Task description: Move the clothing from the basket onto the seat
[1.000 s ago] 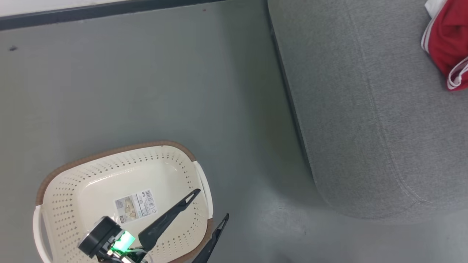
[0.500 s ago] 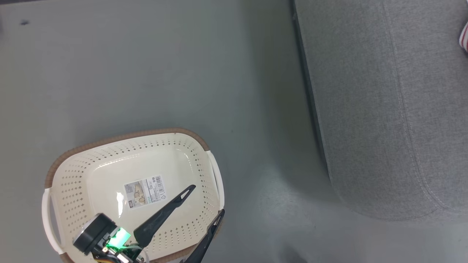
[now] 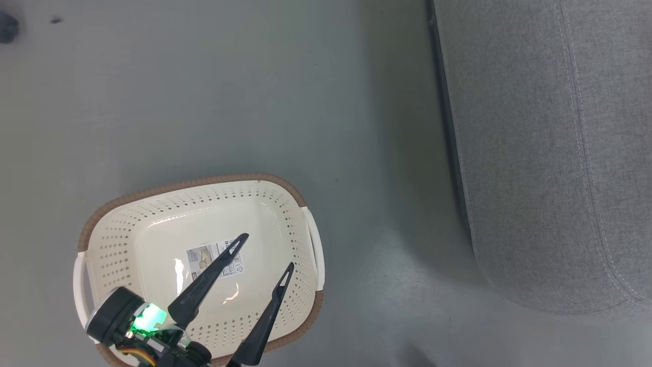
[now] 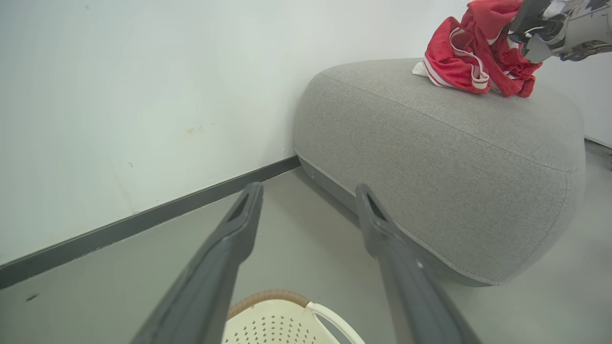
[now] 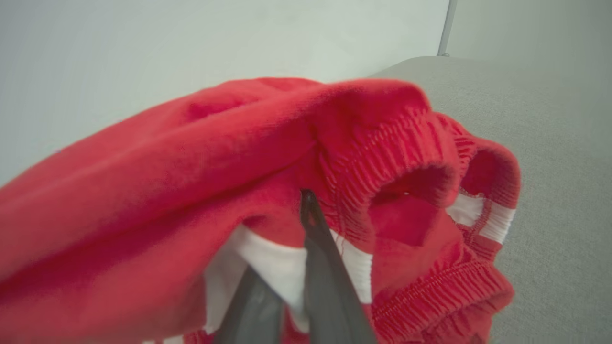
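Observation:
The basket stands on the floor at the lower left of the head view, with just a paper label on its bottom. My left gripper hangs open above its middle; in the left wrist view the same gripper is spread with nothing between its fingers, and the basket's rim lies below it. The grey seat is to the right. Red-and-white clothing lies bunched on the seat, with my right gripper at its top. That gripper is shut on the clothing.
Grey floor separates the basket from the seat. A white wall with a dark baseboard runs behind the seat. A small dark mark is on the floor at the far left.
The head camera has shifted, so the clothing has left its view. My open left gripper has shifted only a little above the basket. The right gripper stays shut.

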Tool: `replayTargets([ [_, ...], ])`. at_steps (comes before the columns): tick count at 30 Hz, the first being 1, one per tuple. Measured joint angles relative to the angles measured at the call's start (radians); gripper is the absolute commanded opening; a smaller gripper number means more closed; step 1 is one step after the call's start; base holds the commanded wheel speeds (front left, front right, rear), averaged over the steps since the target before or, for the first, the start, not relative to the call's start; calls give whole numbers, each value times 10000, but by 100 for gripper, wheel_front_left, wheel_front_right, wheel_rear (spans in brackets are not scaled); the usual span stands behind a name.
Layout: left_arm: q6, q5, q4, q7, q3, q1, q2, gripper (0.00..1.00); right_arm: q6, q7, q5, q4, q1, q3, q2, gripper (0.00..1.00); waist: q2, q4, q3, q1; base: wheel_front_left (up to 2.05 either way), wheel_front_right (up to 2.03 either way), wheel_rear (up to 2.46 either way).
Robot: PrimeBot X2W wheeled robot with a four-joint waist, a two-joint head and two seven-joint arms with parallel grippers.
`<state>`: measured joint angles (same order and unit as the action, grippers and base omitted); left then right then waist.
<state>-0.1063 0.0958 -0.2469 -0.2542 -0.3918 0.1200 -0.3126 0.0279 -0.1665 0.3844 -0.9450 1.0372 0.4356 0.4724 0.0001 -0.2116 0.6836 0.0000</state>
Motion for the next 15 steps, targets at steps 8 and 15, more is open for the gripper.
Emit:
replayTargets([
  [8, -8, 2, 107, 0, -63, 1, 165, 100, 105, 157, -92, -518, 278, -176, 100, 100, -1, 68, -42, 0, 0, 0, 0],
  [15, -84, 2, 284, 0, -146, 10, 215, 100, 263, -36, -364, -888, 408, -571, 130, 100, -2, 71, -217, 0, 0, 0, 0],
])
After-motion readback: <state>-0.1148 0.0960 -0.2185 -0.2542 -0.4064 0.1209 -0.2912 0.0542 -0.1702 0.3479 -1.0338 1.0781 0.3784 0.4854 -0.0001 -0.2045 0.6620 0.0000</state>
